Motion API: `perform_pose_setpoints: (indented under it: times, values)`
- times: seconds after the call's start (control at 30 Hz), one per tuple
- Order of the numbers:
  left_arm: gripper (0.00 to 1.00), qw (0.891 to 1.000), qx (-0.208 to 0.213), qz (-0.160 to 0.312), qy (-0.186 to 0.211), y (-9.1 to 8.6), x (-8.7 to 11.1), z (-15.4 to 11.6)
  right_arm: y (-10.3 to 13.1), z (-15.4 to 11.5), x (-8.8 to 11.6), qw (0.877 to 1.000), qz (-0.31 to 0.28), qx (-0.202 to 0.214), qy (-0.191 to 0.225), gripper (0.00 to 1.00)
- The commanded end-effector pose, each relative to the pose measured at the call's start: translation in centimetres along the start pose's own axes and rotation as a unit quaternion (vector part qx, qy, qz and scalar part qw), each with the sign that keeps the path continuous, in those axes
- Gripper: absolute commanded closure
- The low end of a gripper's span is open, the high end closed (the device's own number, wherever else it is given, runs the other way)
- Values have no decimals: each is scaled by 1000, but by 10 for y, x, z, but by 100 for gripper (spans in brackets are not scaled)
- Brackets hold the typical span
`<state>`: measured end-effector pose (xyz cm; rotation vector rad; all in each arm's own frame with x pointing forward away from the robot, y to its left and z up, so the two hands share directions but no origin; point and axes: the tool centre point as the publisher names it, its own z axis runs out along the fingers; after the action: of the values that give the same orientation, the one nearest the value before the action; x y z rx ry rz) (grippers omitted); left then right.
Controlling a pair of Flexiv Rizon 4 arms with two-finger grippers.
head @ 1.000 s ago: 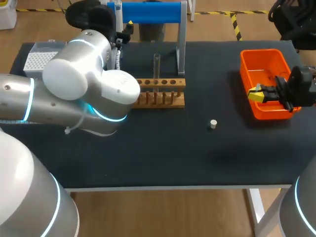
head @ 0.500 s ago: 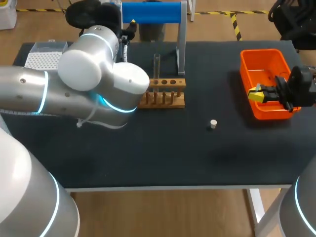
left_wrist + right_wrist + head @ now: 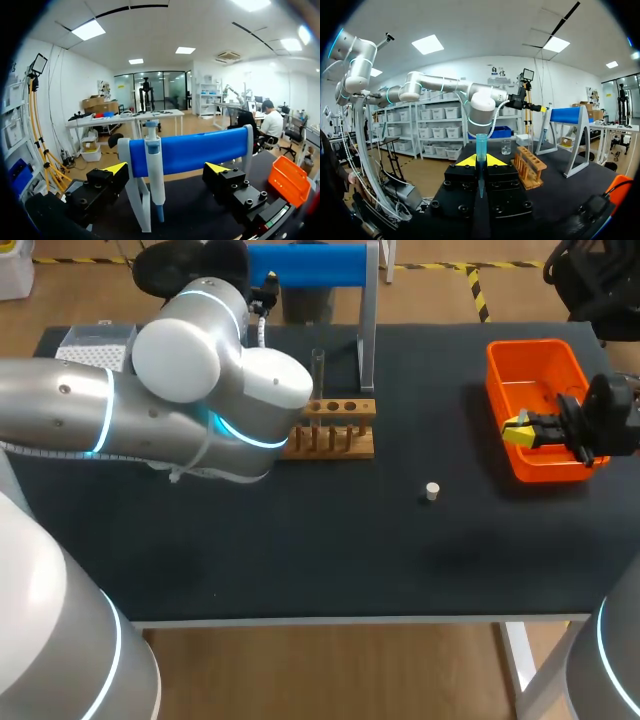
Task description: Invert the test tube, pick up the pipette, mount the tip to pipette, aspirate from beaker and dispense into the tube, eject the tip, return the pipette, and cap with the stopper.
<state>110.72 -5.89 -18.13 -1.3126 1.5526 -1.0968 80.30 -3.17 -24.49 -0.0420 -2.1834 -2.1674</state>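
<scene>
Both fingers of the left gripper stand wide apart facing the blue stand, on which the pipette hangs upright straight ahead, in line with their gap, while the right gripper, well off to the stand's right, pinches a blue tip.

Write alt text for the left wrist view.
The open left gripper faces a white and blue pipette hanging upright from a blue-barred stand just ahead. An orange bin sits further off to one side of the gripper.
</scene>
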Motion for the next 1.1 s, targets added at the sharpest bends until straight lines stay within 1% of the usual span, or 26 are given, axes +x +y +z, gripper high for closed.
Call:
perform_pose_setpoints:
  times: [0.03,0.13,0.17,0.33,0.53,0.6,0.77,0.8,1.03,1.07,1.1]
  values:
    - [14,1000,-3,-1,1,-1,-1,7,0,0,1,1000,0,1,0,100]
    - [20,1000,-5,-2,2,-1,-2,11,0,0,1,1000,0,1,0,100]
    - [25,1000,-5,-3,2,-1,-3,12,0,0,1,1000,0,1,0,100]
    - [23,1000,-6,-2,4,-2,-5,18,0,0,1,1000,0,1,0,100]
    - [24,1000,-7,-4,4,1,-5,25,0,0,1,1000,0,1,0,100]
    - [22,1000,-8,-5,4,1,-6,28,0,0,1,1000,0,1,0,100]
    - [22,1000,-10,-6,6,2,-6,34,0,0,1,1000,0,1,0,100]
    - [20,1000,-10,-6,6,2,-7,35,0,0,1,1000,0,1,0,100]
    - [18,1000,-9,-8,7,2,-8,42,0,0,1,1000,0,1,0,100]
    - [20,1000,-9,-8,7,2,-8,43,0,0,1,1000,0,1,0,100]
    - [26,1000,-9,-8,8,2,-8,44,0,0,1,1000,0,1,0,100]
